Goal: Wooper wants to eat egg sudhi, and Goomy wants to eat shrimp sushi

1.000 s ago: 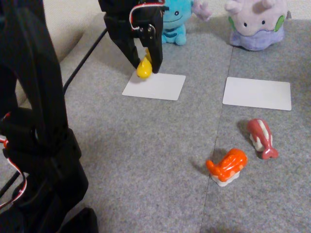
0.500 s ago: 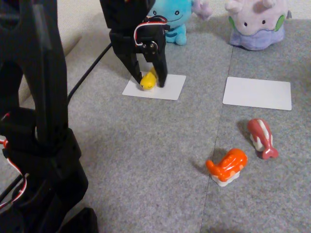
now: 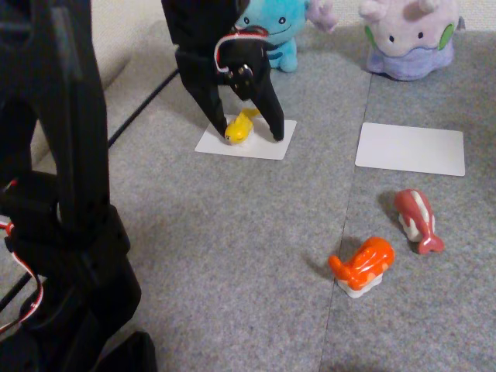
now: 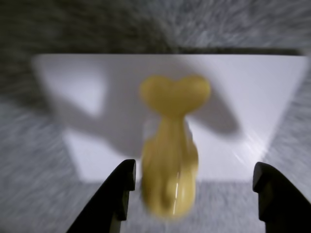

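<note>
Egg sudhi (image 3: 241,126) is now laid on the white card (image 3: 263,144) in front of Wooper (image 3: 273,29), released between the jaws of the gripper (image 3: 247,133), which were closed on it before and are now spread wide around it.

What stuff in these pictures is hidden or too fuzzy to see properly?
- Light blue round plush Wooper: the fixed view's top edge cuts off its head, and the black arm covers its left side.
- Pale lilac blob plush Goomy: its top is cut off by the same edge.
- Small yellow whale-shaped egg toy: blurred in the wrist view, so its surface detail is unreadable.
- Open gripper: only the fingertips enter the wrist view.
</note>
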You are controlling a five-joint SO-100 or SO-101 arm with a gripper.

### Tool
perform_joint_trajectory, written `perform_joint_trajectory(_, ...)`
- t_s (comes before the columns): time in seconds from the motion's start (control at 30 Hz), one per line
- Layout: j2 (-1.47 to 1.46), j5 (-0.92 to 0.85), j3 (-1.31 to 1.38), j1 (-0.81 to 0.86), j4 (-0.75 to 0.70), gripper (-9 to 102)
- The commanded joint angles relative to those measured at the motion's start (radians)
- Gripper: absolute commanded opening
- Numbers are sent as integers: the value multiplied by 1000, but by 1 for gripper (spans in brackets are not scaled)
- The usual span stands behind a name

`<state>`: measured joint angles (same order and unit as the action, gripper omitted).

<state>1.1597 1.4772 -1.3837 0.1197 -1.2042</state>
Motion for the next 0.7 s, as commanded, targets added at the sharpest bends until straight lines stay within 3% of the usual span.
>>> perform_joint_trajectory(0.0,179,-5,40,-40,-38,29)
perform_joint_trajectory(0.3,520,-5,37,-81,-321,29)
perform_joint_trajectory(0.43,630,-49,26,28,-489,29)
perform_joint_trajectory(0.67,747,-339,11,370,-495,29)
